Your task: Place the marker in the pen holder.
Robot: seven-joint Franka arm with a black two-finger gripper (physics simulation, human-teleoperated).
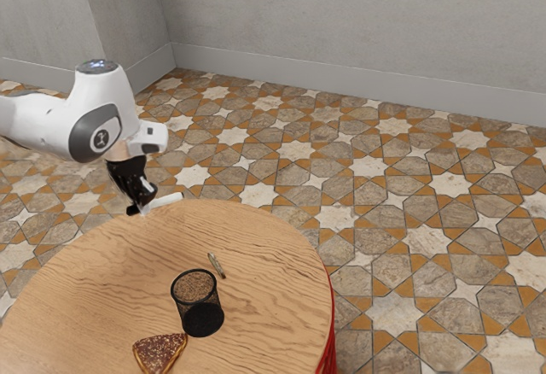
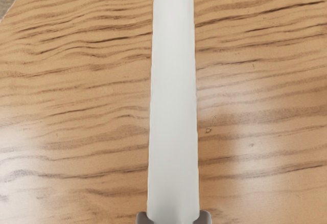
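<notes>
Near the curved edge of the surface (image 1: 94, 280), the jaws are closed in on the marker (image 1: 168, 200) from two sides; broad open room separates them from the pen holder (image 1: 201, 316)

- From where I stand, plain grey walls (image 1: 341, 15) meet in corners toward the exterior view's left, their surface faintly mottled.
- A smooth grey baseboard (image 1: 341, 78) runs along their foot.
- The floor (image 1: 397, 314) is patterned tile: cream stars, brownish stone-like polygons, ochre pieces between.
- Near me, a rounded tabletop (image 1: 273, 306) of light wood with dark, wavy grain, red down its side (image 1: 329, 340).
- Soft light leaves a pale sheen (image 2: 245, 121) on the wood.
</notes>
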